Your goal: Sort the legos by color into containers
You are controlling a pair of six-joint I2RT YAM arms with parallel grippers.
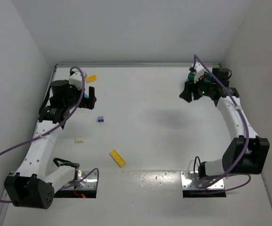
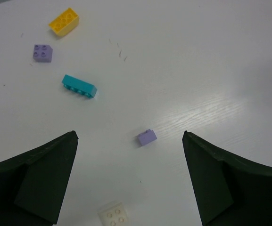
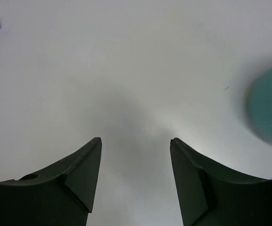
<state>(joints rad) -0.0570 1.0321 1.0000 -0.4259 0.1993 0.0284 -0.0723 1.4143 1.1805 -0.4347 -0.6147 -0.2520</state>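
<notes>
One long studded cyan brick (image 2: pixel 79 86), glossy white table (image 2: pixel 211 70), rounded teal dish (image 3: pixel 267 110)

Bright, even light falls on the white table (image 1: pixel 140 94), with glare near its front edge and one soft shadow. The right wrist view is blurred beyond the gripper's fingers.

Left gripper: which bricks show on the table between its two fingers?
In the left wrist view, a small purple brick and, nearer the camera, a cream brick lie in the gap of the open left gripper.
</notes>
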